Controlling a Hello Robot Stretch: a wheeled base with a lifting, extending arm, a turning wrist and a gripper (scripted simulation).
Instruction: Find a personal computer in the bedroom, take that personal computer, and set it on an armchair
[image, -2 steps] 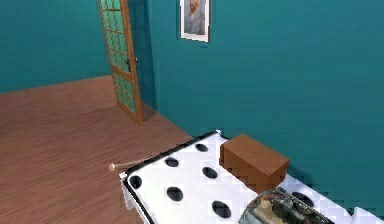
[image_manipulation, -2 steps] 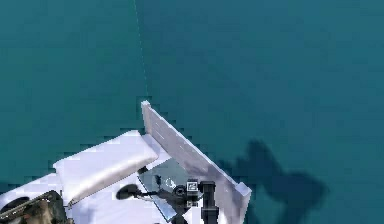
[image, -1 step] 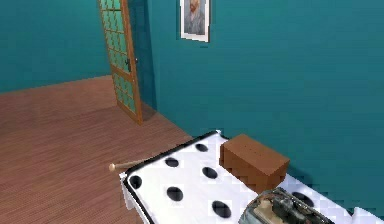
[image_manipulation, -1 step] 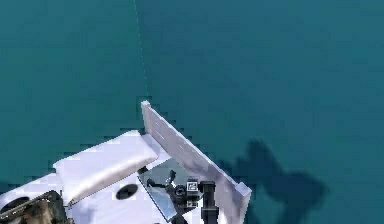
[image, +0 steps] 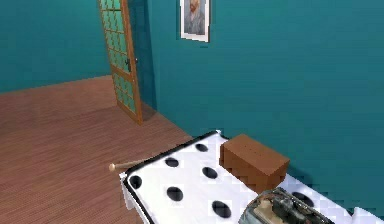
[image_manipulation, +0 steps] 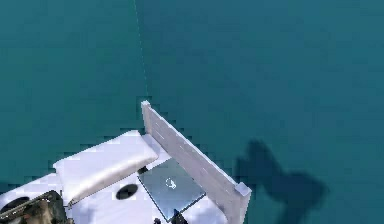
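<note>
Personal computer (image_manipulation: 168, 185) lies flat and closed on the bed (image_manipulation: 212, 212), a thin grey slab just beyond the hand (image_manipulation: 177, 215), which pokes up dark at the arm side view's bottom edge. You cannot tell from these views whether the hand's fingers are spread or pressed together. You also cannot tell whether it holds anything, because the slab lies on the cover right behind its tip.

Past the computer, on the side away from the hand, the headboard (image_manipulation: 195, 160) stands just beside the slab's far edge. A white pillow (image_manipulation: 105, 165) lies off to the hand's left in that view. A brown box (image: 255, 162) sits on the spotted cover in the forward view, well away from the hand.

Your main risk, as I judge it, is how thin the slab is on soft bedding. Come down too shallow and the fingers will likely skate over the lid. Come down too deep and they may dig into the cover and drag it along. A push outward from the hand could shove the computer against the headboard and jam it there, or knock the hand on the board itself. If you catch it by one edge only, expect it to tilt and slip as you lift. Raise it clear of the bed before you turn away, or a trailing corner may snag the pillow or cover.
</note>
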